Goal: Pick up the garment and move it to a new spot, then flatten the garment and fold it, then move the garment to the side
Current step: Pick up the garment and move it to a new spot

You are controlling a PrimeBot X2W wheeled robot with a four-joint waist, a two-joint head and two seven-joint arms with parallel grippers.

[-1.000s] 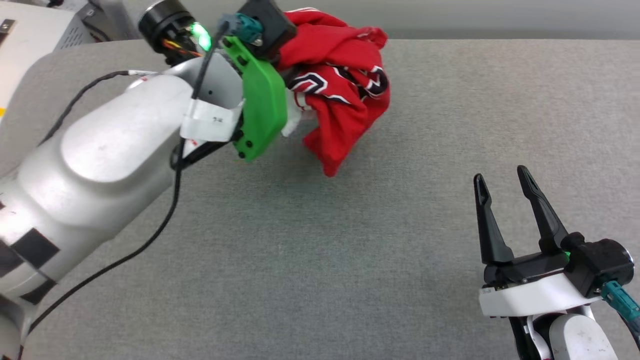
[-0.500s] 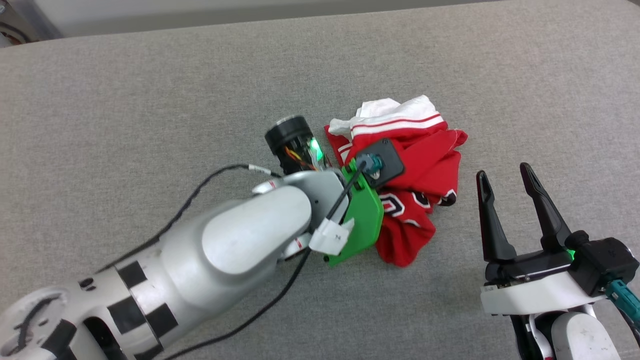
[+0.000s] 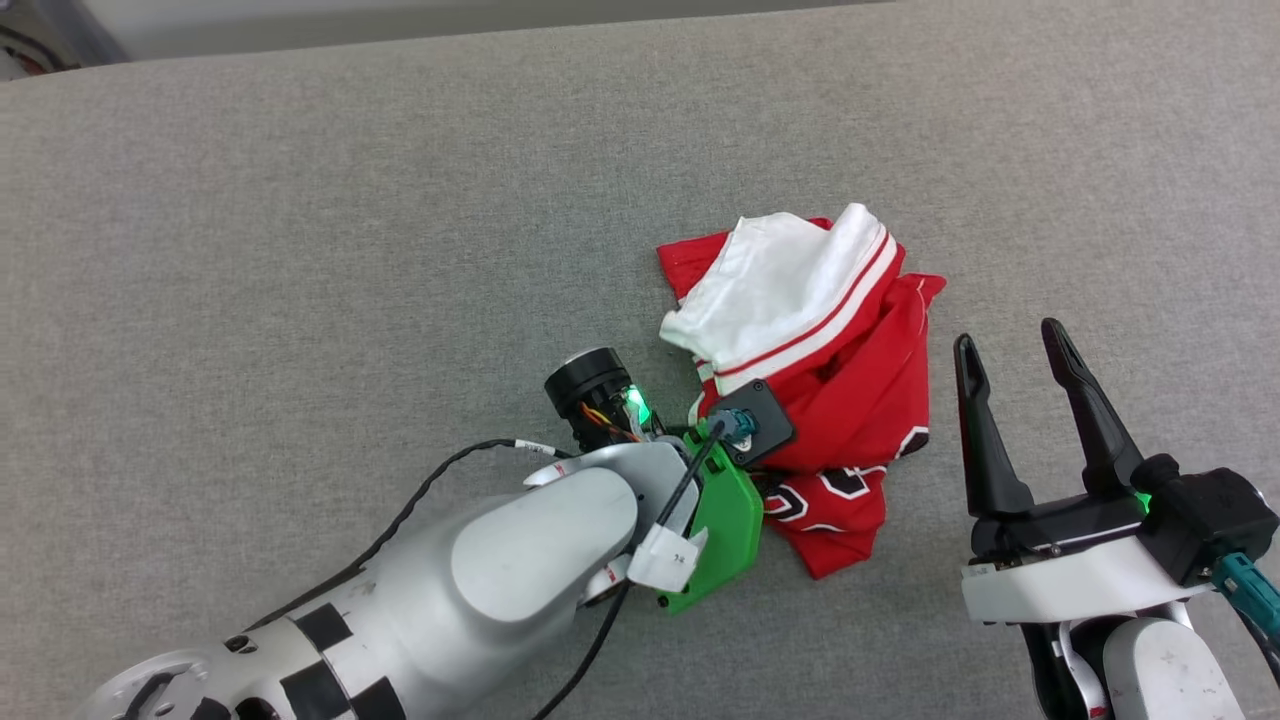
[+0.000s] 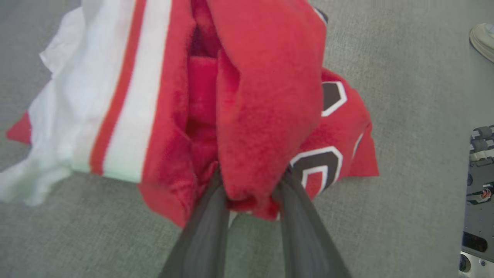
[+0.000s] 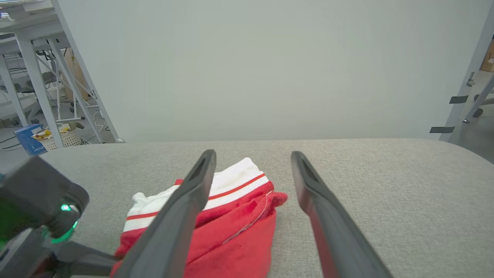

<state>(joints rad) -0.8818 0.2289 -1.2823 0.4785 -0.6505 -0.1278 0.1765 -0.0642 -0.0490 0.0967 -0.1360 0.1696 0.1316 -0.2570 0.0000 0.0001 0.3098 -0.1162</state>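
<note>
The garment (image 3: pixel 850 400) is a red jersey lying in a crumpled heap on the grey table (image 3: pixel 300 250), a white sleeve with red stripes on top and black, white-outlined numerals at its near edge. My left wrist (image 3: pixel 740 440) presses into the heap's near left side. In the left wrist view, my left gripper (image 4: pixel 251 185) has its two dark fingers a little apart, with a thick red fold of the garment (image 4: pixel 262 96) filling the gap between them. My right gripper (image 3: pixel 1006 340) stands open just right of the heap, with nothing between its fingers. In the right wrist view, the garment (image 5: pixel 235 231) lies ahead and to the left of the right gripper (image 5: pixel 252 156).
The grey cloth-covered table stretches wide on every side of the heap. A pale wall (image 5: pixel 251 69) rises beyond its far edge. Metal frame legs (image 5: pixel 38 85) and a basket (image 5: pixel 58 139) on the floor stand off to the far left.
A second ago the garment hung bunched in the air from my left gripper. It now rests on the table with the white sleeve spread on top. The head camera has shifted; the right gripper is unchanged.
</note>
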